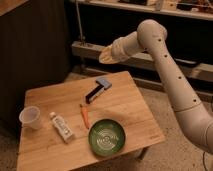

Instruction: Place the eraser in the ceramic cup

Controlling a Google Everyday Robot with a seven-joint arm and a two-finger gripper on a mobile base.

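Reference point for all positions: the green bowl (107, 138), near the front edge of the counter (135, 112).

1. The ceramic cup (30, 118) stands far left of the bowl, near the counter's left edge. It is upright with its mouth open upward, so it can receive a part from above.
2. A white tube (62, 127) lies flat, left of the bowl, between bowl and cup.
3. An orange stick (85, 116) lies just behind the bowl's left rim.
4. The eraser (94, 95) lies flat behind the bowl, well apart from the cup. Its long sides appear free for a grasp. Its far end meets, or nearly meets, a blue-grey block (104, 84).
5. The tool (106, 56) hangs high behind the bowl, above the counter's rear edge and clear of every item. Whether it is apart or together cannot be determined. It does not hold the eraser.

The counter is pale wood, level. Behind it are a dark panel (35, 45) and shelf rails (90, 50). The floor (167, 157) is speckled.
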